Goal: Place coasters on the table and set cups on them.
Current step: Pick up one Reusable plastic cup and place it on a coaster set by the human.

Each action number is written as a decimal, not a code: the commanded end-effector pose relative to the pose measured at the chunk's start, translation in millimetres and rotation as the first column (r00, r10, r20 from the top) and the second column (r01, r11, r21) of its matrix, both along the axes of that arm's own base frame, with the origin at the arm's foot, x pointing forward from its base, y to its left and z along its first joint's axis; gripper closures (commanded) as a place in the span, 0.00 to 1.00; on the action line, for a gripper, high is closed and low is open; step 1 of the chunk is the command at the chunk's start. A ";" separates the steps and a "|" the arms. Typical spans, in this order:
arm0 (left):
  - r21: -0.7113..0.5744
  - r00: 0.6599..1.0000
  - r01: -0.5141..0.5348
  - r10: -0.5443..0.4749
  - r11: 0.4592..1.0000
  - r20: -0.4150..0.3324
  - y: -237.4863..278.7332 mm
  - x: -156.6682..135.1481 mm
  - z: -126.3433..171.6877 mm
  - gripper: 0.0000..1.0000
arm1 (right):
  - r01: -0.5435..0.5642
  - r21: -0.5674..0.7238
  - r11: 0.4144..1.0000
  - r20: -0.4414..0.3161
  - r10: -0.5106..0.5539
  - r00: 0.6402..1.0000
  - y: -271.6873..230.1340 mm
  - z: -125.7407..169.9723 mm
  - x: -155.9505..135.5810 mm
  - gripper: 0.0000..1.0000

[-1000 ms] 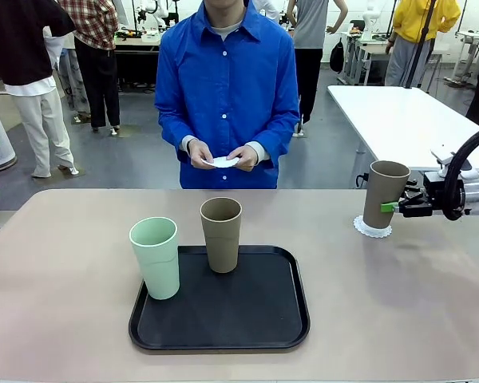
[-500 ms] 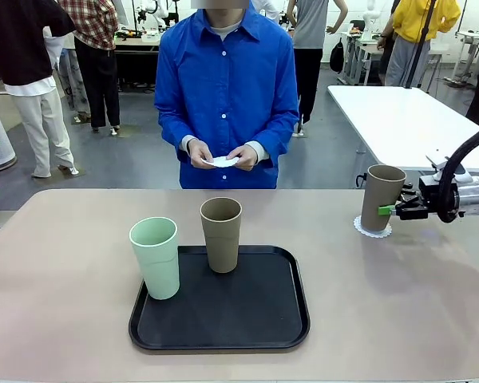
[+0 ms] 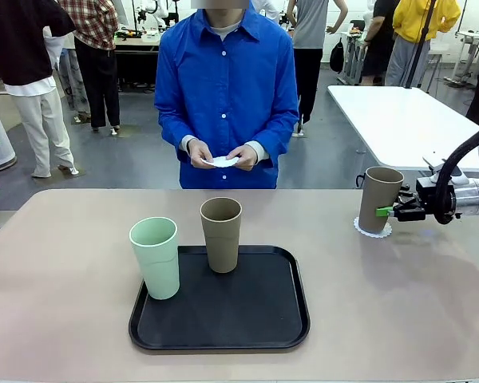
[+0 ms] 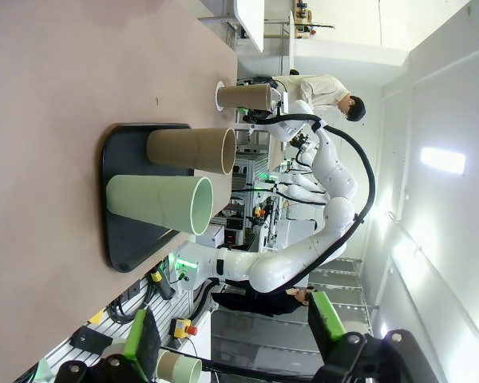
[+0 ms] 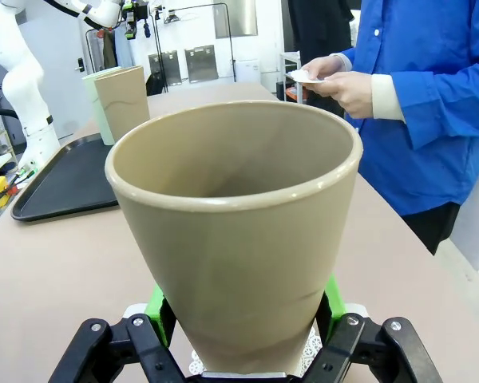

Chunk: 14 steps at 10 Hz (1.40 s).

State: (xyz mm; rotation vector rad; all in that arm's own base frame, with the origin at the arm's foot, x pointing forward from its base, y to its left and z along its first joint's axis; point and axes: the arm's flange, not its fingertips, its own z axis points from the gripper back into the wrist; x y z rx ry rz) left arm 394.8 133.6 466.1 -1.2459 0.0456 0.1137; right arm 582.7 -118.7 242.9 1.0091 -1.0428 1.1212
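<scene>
Right tool (image 3: pixel 386 211): jaws closed low on a brown cup (image 3: pixel 381 197), 2 green pads on opposite sides. The low grip likely keeps it upright for setting down.

Directly below the tool: 1 lacy coaster (image 3: pixel 372 229) on the surface (image 3: pixel 431 303). Cup base is on it or just above; cannot tell which.

Well away, mid-surface: black tray (image 3: pixel 263 319) carrying the 2nd brown cup (image 3: pixel 221 234), with the mint cup (image 3: pixel 155 257) at its edge. Both probably await coasters.

Beyond: person's hands (image 3: pixel 243 155) hold a white disc (image 3: pixel 222 162), likely the next coaster.

Left tool (image 4: pixel 235 335): fingers spread apart, empty.
</scene>
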 end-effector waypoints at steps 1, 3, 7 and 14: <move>-0.007 1.000 0.004 -0.004 1.000 0.009 1.7 -0.6 1.7 0.00 | -0.013 0.019 1.000 -0.018 0.014 1.000 -2.0 0.8 8.4 0.17; -0.007 1.000 0.004 -0.004 1.000 0.009 1.7 -0.6 1.7 0.00 | -0.024 0.017 1.000 -0.033 0.025 0.999 -1.6 0.6 6.4 0.07; -0.007 1.000 0.004 -0.004 1.000 0.009 1.7 -0.6 1.7 0.00 | -0.039 0.011 0.999 -0.043 0.040 0.998 -1.1 0.2 7.1 0.00; -0.007 1.000 0.004 -0.004 1.000 0.009 1.7 -0.6 1.7 0.00 | -0.104 -0.013 0.994 -0.046 0.103 0.994 -10.0 -0.5 6.4 0.00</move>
